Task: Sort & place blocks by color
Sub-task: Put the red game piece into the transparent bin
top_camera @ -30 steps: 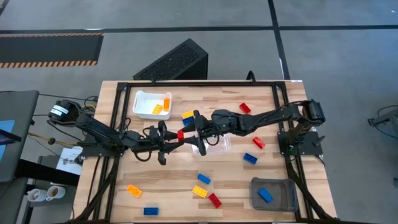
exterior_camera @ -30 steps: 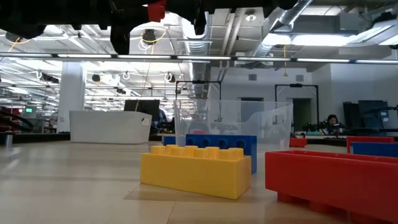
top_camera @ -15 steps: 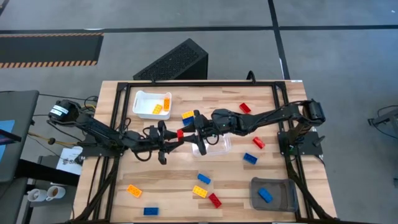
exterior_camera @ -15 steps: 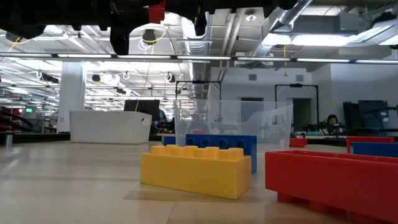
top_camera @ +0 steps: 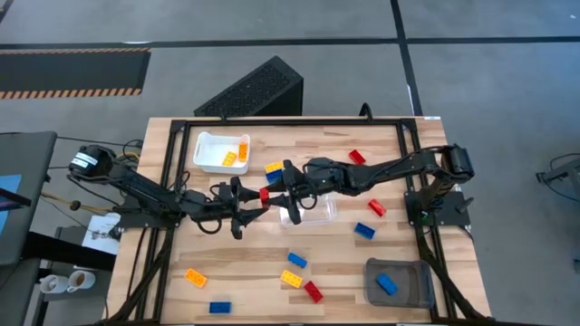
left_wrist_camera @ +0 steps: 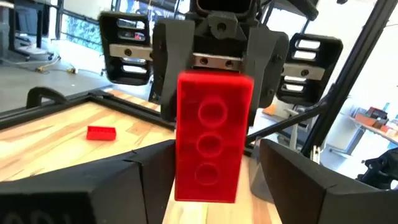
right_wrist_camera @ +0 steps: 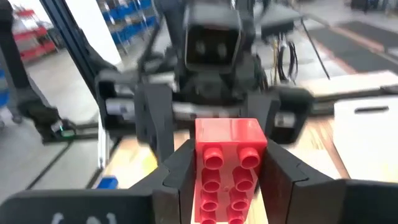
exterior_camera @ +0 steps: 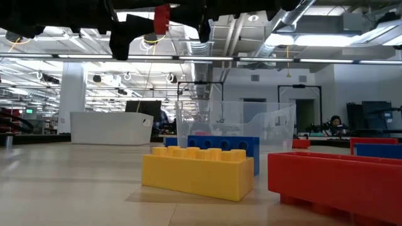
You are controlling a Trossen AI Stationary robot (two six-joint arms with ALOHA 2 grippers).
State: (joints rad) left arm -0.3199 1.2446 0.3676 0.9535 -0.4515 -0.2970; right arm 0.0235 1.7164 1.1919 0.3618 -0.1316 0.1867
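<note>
From above, I see my left gripper near the table's centre, reaching toward 3 o'clock, and my right gripper just beside it, reaching toward 9 o'clock. Between them sits one red block, held in the air. In the left wrist view the red block stands upright between that arm's fingers, which have opened and no longer press it, while the other gripper's fingers flank its upper part. The right wrist view shows the same block upright, studs toward the camera, clamped between that arm's own fingers. So only my right gripper is closed on this one block.

Going left to right across the table: an orange block and a blue block lie at about 7 o'clock. A white tray at 11 o'clock holds an orange block and a yellow one. A clear tray sits at the centre, right under my right arm. Blue, yellow and red blocks lie close together at 6 o'clock. Two red blocks and a blue one lie toward 3 o'clock. A grey tray at 5 o'clock holds one blue block.
</note>
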